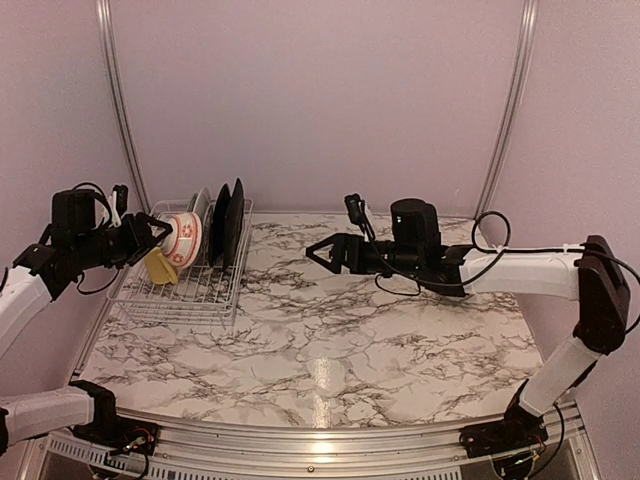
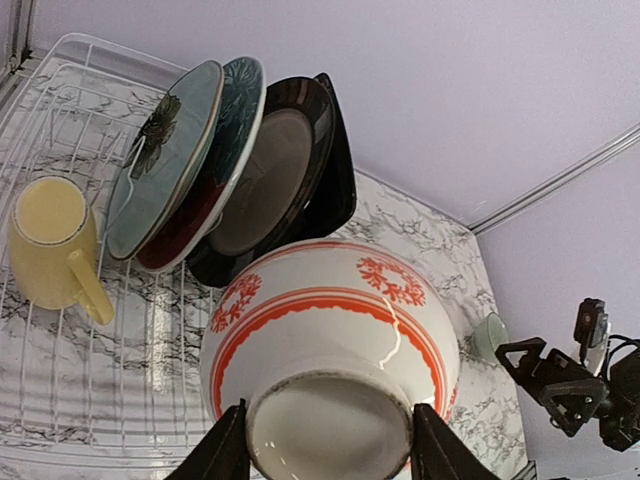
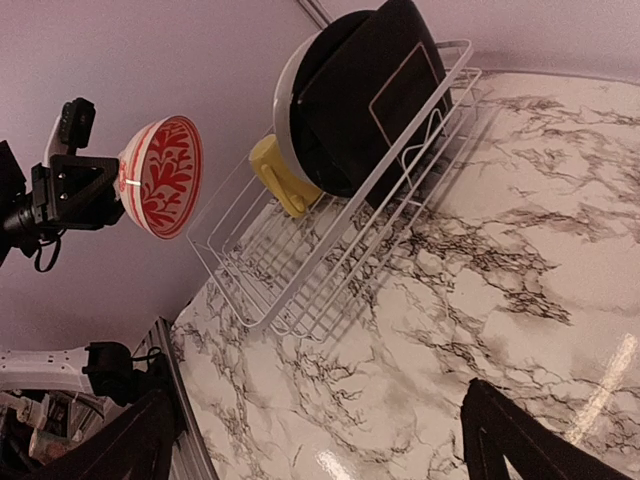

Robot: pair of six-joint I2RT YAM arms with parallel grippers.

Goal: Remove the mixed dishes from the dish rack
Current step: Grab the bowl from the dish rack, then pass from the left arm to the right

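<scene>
Over at the desk's far left corner, the left tool [image 2: 328, 445] is partly closed, one finger on each side of the foot ring of the small red-and-white patterned ceramic bowl [image 2: 330, 330]. It holds the bowl on its side in the air, off the wires of the rectangular white wire dish rack [image 1: 175, 305]. Just behind the bowl a row of plates stands upright in the slots: a pale grey-green plate with a dark flower [image 2: 165, 160], a red plate with teal leaves [image 2: 215, 170], then two black plates [image 2: 290, 170]. These lie between the bowl and the rest of the white marble-patterned desk [image 1: 330, 340]. A yellow ceramic mug [image 2: 50, 240] lies on the rack floor beside the plates. A small pale green bowl [image 2: 490, 335] sits on the desk beyond the rack. The right tool [image 1: 315, 252] hangs over the middle of the desk, well apart from the rack, jaws spread wide and holding nothing.
</scene>
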